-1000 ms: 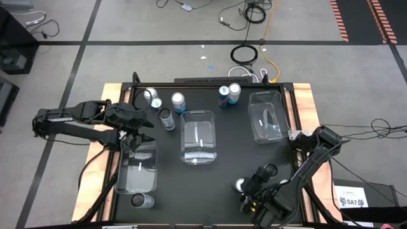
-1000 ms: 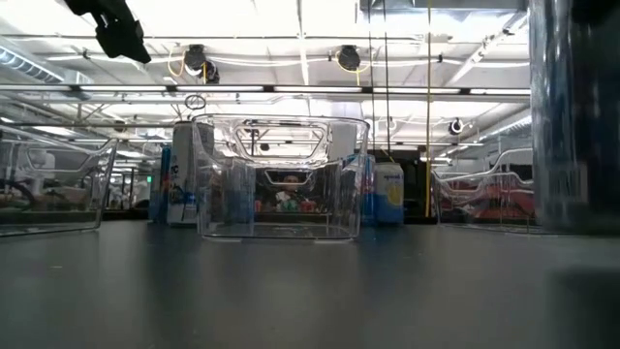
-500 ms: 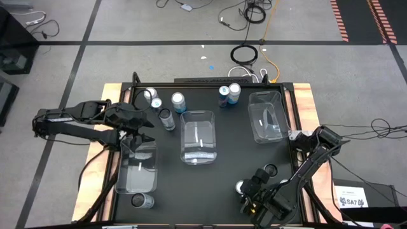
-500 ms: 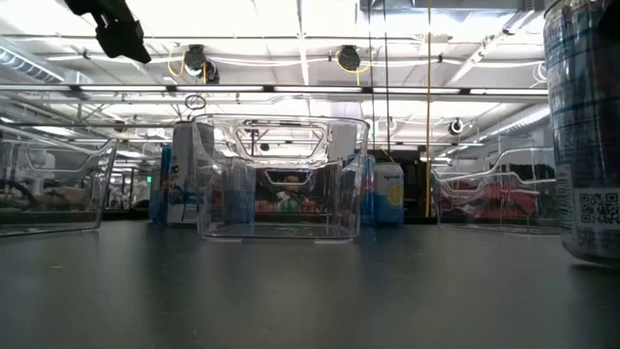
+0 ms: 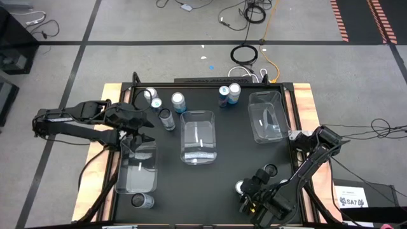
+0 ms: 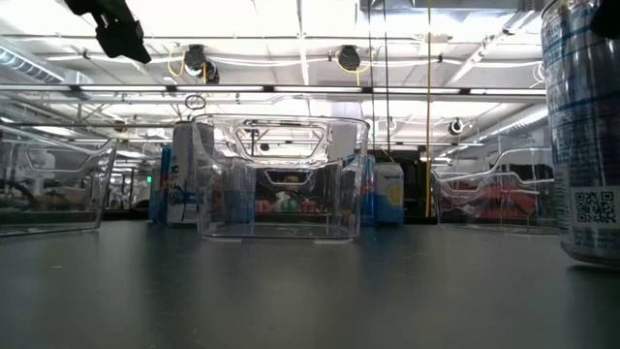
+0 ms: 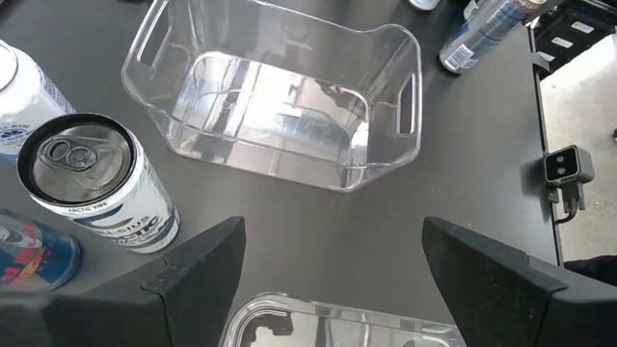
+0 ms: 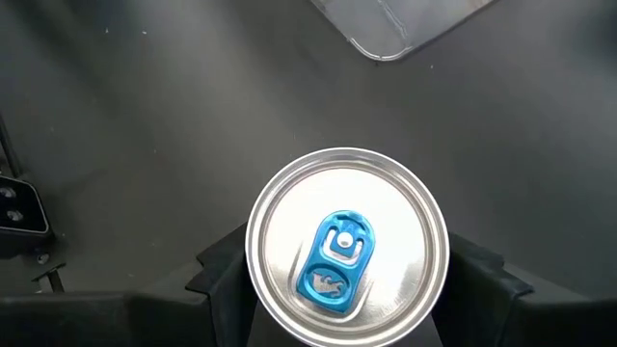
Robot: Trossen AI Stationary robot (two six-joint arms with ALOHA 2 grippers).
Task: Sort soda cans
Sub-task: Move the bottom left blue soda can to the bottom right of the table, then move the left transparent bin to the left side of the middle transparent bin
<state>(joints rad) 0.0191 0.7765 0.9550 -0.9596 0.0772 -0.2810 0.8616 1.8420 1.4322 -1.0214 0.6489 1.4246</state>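
My right gripper (image 5: 245,191) is at the table's near right and is shut on a soda can (image 8: 347,246) with a silver top and a blue tab. In the low view the same can (image 6: 584,136) stands at the right. My left gripper (image 7: 333,265) is open. It hovers over the far end of the left clear bin (image 5: 137,168) and touches nothing. Several more cans stand at the far left (image 5: 156,103), with a white-and-dark one (image 7: 92,183) close to the left gripper. Two cans (image 5: 229,92) stand at the far middle, one (image 5: 143,201) near the left bin and a dark one (image 5: 270,170) by the right arm. My right gripper holds the soda can by its side wall just below the top rim (image 8: 258,265), pinched between the two fingers (image 8: 220,275). The fingers come from above, pointing down, one on each side. The can is upright, with its base on the table (image 6: 591,260).
Three clear bins sit on the black table: the left one, a middle one (image 5: 198,137) and a right one (image 5: 266,116). A small camera (image 7: 564,169) stands at the table's near edge. Bare tabletop lies between the middle bin and my right gripper.
In the low view the can in my right gripper has shifted slightly toward the table's right. It has gone from a dark blur to standing sharp on the table. My left arm has kept still.
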